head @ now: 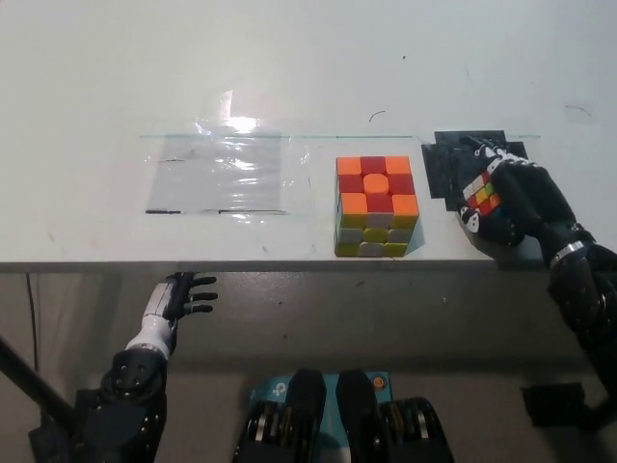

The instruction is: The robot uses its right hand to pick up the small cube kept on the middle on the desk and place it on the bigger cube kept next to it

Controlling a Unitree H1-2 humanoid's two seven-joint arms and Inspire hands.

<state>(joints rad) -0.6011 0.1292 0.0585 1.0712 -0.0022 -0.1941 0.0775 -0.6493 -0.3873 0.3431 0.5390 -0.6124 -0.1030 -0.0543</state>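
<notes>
Closing our black right hand around the small cube, fingers not yet pinching it over the black patch (right of the bigger cube), we rest our white left hand below the desk edge, fingers spread.

2 multicoloured puzzle cubes: 1 big w/ orange-red top, 1 small. 1 clear plastic sheet. 1 black patch.
</notes>
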